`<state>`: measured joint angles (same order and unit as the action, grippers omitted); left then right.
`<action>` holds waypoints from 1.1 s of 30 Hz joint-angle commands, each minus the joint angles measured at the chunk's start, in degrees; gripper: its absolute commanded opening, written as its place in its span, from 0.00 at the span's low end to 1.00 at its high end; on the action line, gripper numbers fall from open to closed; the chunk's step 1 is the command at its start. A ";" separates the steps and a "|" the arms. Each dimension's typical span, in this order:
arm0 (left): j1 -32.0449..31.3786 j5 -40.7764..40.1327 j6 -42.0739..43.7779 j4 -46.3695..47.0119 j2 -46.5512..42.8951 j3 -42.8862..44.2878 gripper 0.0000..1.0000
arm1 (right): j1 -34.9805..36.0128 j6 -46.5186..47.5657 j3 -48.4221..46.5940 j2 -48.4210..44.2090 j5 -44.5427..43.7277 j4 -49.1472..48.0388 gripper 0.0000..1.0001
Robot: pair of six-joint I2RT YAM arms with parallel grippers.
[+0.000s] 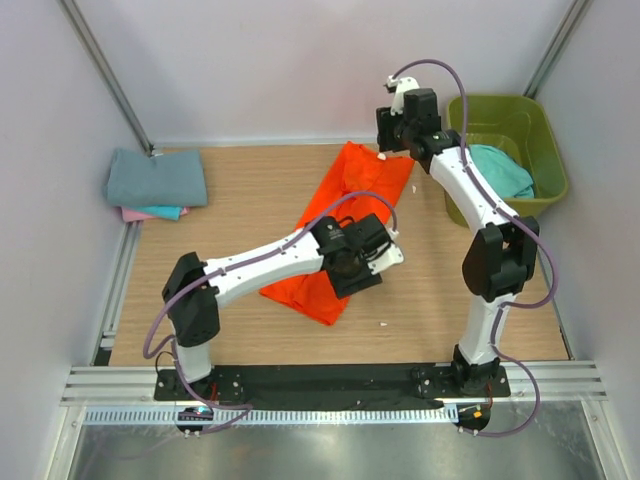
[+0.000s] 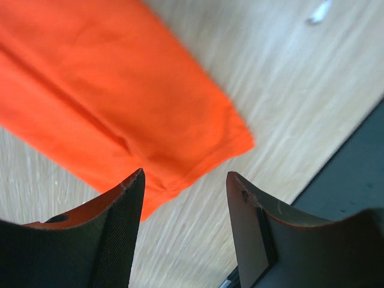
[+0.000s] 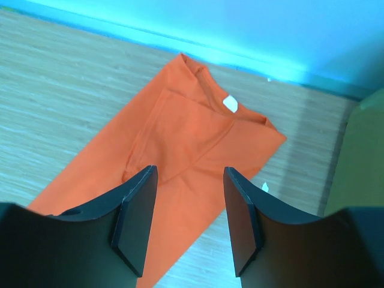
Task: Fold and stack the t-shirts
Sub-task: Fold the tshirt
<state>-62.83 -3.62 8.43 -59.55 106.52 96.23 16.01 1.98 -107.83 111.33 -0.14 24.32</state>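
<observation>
Now: you have both grippers above the orange t-shirt (image 1: pixel 350 175).
Left end effector (image 2: pixel 185 174): parted, empty.
Right end effector (image 3: pixel 189 170): parted, empty.

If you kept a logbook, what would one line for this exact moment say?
orange t-shirt: folded narrow on table | left gripper: open over its near end | right gripper: open near its collar end | folded shirts: far left

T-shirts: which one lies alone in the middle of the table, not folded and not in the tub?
The orange t-shirt. The grey-blue one lies folded on others at the left; a teal one is in the green tub.
</observation>
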 commanded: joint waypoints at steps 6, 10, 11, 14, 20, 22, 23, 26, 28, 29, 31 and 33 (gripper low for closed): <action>9.91 -5.07 6.51 9.97 -5.00 -17.55 0.58 | -0.10 -0.92 8.69 3.54 -2.23 0.29 0.54; 10.97 -4.82 7.57 14.36 -3.78 -21.69 0.57 | -0.72 -0.66 7.55 7.05 -2.84 0.38 0.54; 11.06 -4.82 7.92 14.72 -3.25 -22.56 0.57 | -0.98 -0.22 6.68 8.54 -2.85 0.56 0.54; 11.24 -5.35 8.18 17.18 -1.06 -23.54 0.57 | -1.42 0.92 5.53 10.66 -3.28 0.99 0.54; 11.24 -5.79 6.52 17.01 6.76 -21.35 0.55 | -1.77 1.54 3.16 17.51 -3.11 1.08 0.54; 11.24 -4.91 5.38 16.92 8.34 -20.82 0.55 | -1.68 1.45 1.50 20.06 -2.50 1.17 0.54; 11.15 -4.56 5.11 16.92 8.70 -20.64 0.55 | -1.51 1.62 0.79 20.85 -2.32 1.09 0.54; 10.89 -3.25 3.27 16.57 10.02 -20.29 0.55 | -0.89 2.50 -2.64 24.45 -1.97 1.00 0.54; 10.36 -2.36 2.30 15.52 10.46 -19.76 0.54 | -0.37 2.85 -5.18 26.65 -1.70 0.91 0.54; 9.57 -1.92 2.04 15.17 10.38 -19.67 0.55 | -0.28 2.94 -5.98 27.44 -1.53 0.82 0.54; 8.60 -0.69 1.51 14.46 10.20 -19.24 0.55 | 0.59 3.03 -9.30 29.72 -1.18 1.34 0.54; 6.93 0.53 1.07 13.76 10.02 -18.53 0.55 | 1.39 3.03 -11.08 30.44 -0.65 1.35 0.54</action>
<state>-53.06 -9.10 12.43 -48.25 113.10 78.13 15.75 4.03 -115.77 139.09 -1.32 25.32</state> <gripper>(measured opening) 0.547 0.543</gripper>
